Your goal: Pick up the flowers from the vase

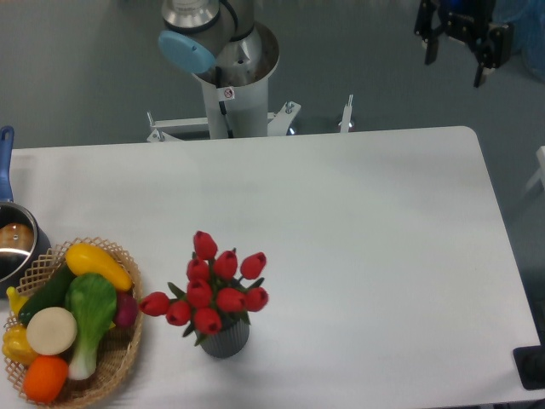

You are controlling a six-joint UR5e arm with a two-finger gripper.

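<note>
Item: flowers (213, 290); a bunch of red tulip buds with green leaves, standing upright in the vase (225, 337); the buds spread above and to the left of the mouth, one reaching out toward the basket; nothing is touching them.

Item: vase; small, dark grey, ribbed sides; stands on the tabletop (358, 221) near its front edge, left of centre; just beside the basket but apart from it.

Item: end effector (460, 51); dark, with blue parts above; seen at the top right corner, beyond the far edge of the tabletop and over the grey floor; well apart from the flowers; its two fingers point down with a clear gap between them, so it stands open and holds nothing.

Item: arm base (230, 60); pale grey column with a light blue cap, mounted on a metal bracket behind the far edge of the tabletop, left of centre.

Item: wicker basket (128, 341); at the front left corner of the tabletop; holds a yellow squash (98, 264), a dark green cucumber (47, 294), a green leafy vegetable with a white stalk (89, 315), a round white piece (51, 331), an orange piece (44, 379), a purple piece (126, 308) and a yellow pepper-like piece (17, 341) at the left rim.

Item: pot (15, 243); dark, with a blue handle (5, 162) pointing away; at the left edge, touching or just behind the basket; partly cut off by the picture's border.
</note>
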